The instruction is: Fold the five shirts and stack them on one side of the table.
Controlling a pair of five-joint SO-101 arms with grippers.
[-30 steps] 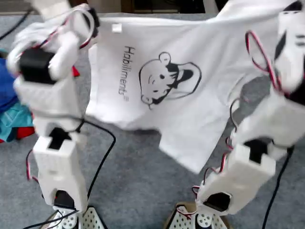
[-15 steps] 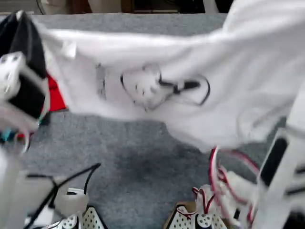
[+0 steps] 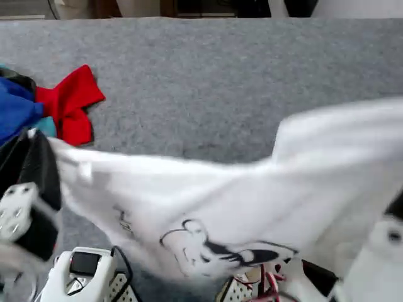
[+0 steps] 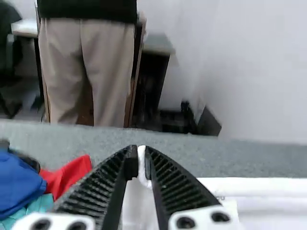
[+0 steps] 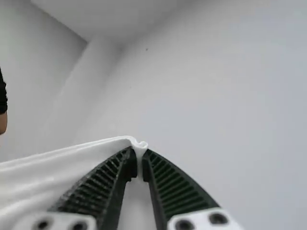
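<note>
A white shirt [image 3: 252, 201] with a black cartoon print hangs in the air, stretched between both arms, close to the high camera. My left gripper [image 4: 139, 160] is shut on one edge of the white shirt [image 4: 259, 201]; in the high view it sits at the left [image 3: 38, 163]. My right gripper [image 5: 139, 151] is shut on another edge of the white shirt [image 5: 43, 172], lifted high so a bare wall lies behind it. A heap of red [image 3: 72, 104], blue [image 3: 16, 110] and teal shirts lies at the table's left edge.
The grey table [image 3: 220, 75] stretches out beyond the lifted shirt. The arms' bases [image 3: 82, 280] stand at the near edge with cables. A person [image 4: 86, 62] stands past the table's far side.
Both arms have lifted the white shirt and drawn it toward the near edge. It now hangs low across the high view, uncovering the far table and the heap of coloured shirts.
</note>
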